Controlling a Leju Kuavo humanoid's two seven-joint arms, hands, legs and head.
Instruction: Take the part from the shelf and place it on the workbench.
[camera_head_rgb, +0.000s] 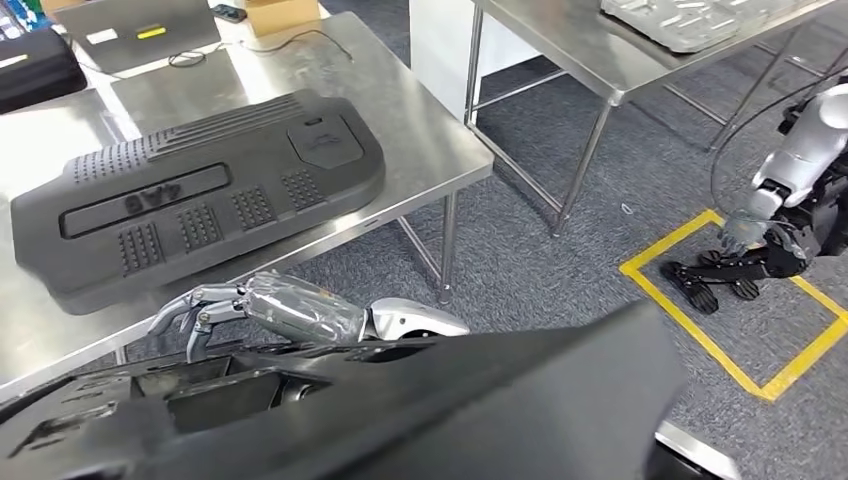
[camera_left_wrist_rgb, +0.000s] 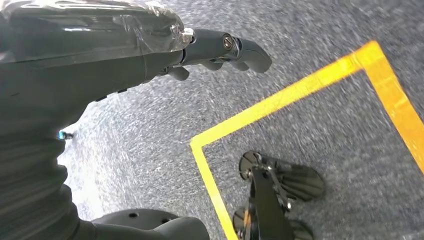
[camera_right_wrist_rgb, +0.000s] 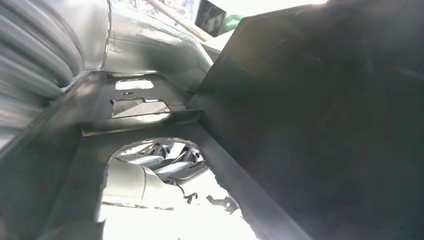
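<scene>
A large black plastic part (camera_head_rgb: 450, 410) hangs close below my head camera, off the table, with its ribbed hollow side up. My right hand (camera_head_rgb: 250, 308), wrapped in clear film, reaches leftward along the part's far edge with its fingers (camera_head_rgb: 185, 312) curled over it, gripping the part. In the right wrist view the part (camera_right_wrist_rgb: 325, 125) lies right against that hand. My left hand (camera_left_wrist_rgb: 125, 55) is lower, its dark fingers (camera_left_wrist_rgb: 235, 47) held out over the carpet with nothing in them. The steel workbench (camera_head_rgb: 420, 120) stands just ahead to the left.
A similar black cover (camera_head_rgb: 200, 190) lies on the workbench, with a black case (camera_head_rgb: 35, 60) and a cardboard box (camera_head_rgb: 280, 12) behind it. A second steel table (camera_head_rgb: 600, 60) stands at the back right. Another robot (camera_head_rgb: 800, 160) stands in a yellow tape square (camera_head_rgb: 700, 340).
</scene>
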